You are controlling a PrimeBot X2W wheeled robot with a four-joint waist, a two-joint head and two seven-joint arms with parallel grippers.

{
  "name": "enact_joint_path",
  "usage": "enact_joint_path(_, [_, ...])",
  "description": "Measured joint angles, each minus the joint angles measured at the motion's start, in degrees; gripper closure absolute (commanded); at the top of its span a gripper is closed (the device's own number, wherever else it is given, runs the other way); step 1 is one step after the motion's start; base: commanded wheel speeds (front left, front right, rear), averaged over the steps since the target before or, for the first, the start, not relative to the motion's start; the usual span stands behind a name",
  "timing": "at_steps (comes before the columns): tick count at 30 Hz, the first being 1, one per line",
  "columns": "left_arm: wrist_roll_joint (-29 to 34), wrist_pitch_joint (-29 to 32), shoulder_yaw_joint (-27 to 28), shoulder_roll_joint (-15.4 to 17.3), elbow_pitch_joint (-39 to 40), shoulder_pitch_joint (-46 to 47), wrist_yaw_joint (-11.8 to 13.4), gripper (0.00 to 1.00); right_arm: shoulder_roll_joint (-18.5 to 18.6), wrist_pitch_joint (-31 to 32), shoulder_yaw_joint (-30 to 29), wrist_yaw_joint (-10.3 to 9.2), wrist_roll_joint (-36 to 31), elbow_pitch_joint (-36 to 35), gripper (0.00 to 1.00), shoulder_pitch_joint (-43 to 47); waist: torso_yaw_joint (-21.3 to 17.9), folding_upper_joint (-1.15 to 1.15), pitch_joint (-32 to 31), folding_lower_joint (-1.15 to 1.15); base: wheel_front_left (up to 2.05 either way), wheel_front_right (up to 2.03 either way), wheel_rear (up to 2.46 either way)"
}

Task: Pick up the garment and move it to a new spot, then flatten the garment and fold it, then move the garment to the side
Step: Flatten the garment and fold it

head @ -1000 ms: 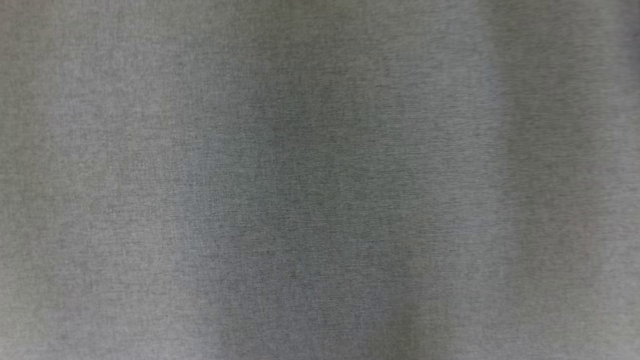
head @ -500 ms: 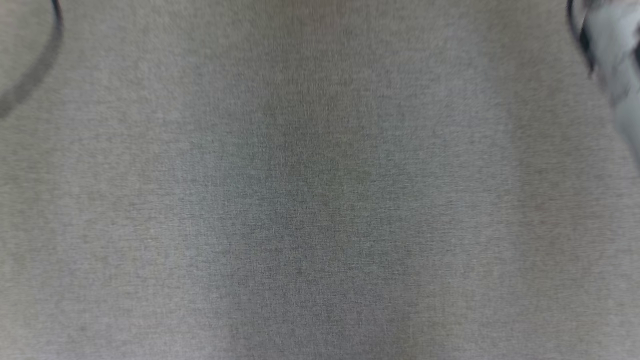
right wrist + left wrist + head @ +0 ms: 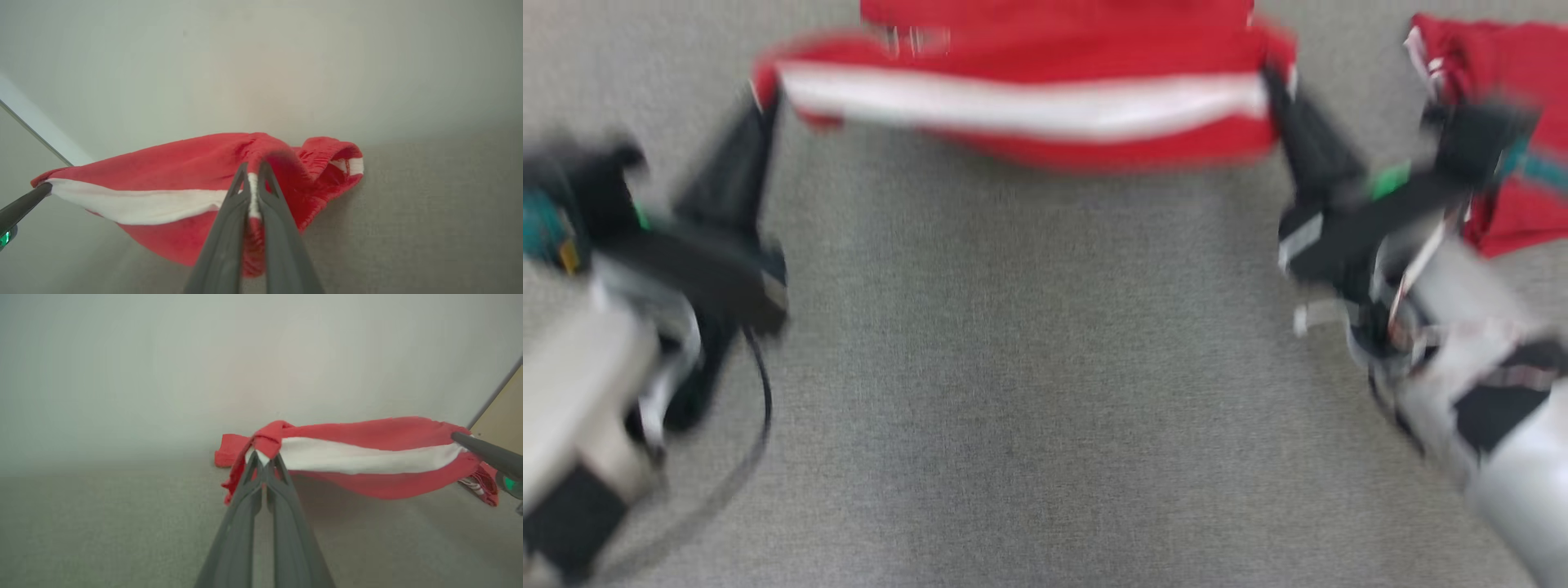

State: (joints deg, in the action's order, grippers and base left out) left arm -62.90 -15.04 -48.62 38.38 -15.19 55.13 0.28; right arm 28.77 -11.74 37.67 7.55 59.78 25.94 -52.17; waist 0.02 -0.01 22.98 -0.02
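The garment (image 3: 1021,106) is red with a broad white stripe and hangs stretched between my two grippers above the grey fabric surface (image 3: 1029,367). My left gripper (image 3: 764,98) is shut on the garment's left end, and my right gripper (image 3: 1270,77) is shut on its right end. In the left wrist view my left gripper (image 3: 264,457) pinches a bunched red corner of the garment (image 3: 359,457), with the right arm's finger (image 3: 482,451) at the far end. The right wrist view has my right gripper (image 3: 253,169) closed on the white stripe of the garment (image 3: 163,171). The head view is blurred.
A second red garment (image 3: 1503,188) lies folded on the surface behind my right arm. A tan board (image 3: 504,412) stands at the right edge of the left wrist view. A pale wall rises behind the surface, and a black cable (image 3: 756,392) hangs by my left arm.
The head camera has swung: earlier it showed bare grey fabric, then a cable and an arm at the top corners. Now both arms and the stretched garment are in it.
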Motion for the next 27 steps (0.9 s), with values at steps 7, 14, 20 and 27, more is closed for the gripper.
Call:
enact_joint_path(7, [2.46,0.00,6.55,2.07,8.28,-19.54,2.97,1.00,2.64,-0.92,-0.55,0.00,0.19,-6.70,1.00,15.52,-0.88,0.00,-4.60,0.00,0.00,0.00,0.00])
enact_joint_path(14, [4.53,0.00,10.65,-0.37,11.38,-35.49,4.25,1.00,2.00,-1.31,-3.21,0.00,-0.20,-10.95,1.00,28.93,-2.13,0.00,-8.25,0.00,0.00,0.00,0.00])
enact_joint_path(20, [7.54,0.00,13.26,-3.08,8.92,-45.19,3.10,1.00,0.77,-0.14,-5.39,0.00,-2.29,-13.60,1.00,39.96,-2.52,0.00,-10.96,0.01,0.00,0.00,0.00])
enact_joint_path(27, [9.34,0.01,17.66,-6.00,8.12,-52.59,1.20,1.00,-0.08,2.78,-9.53,0.00,-4.92,-18.82,1.00,52.53,-1.96,0.00,-13.89,0.01,0.00,0.00,0.00])
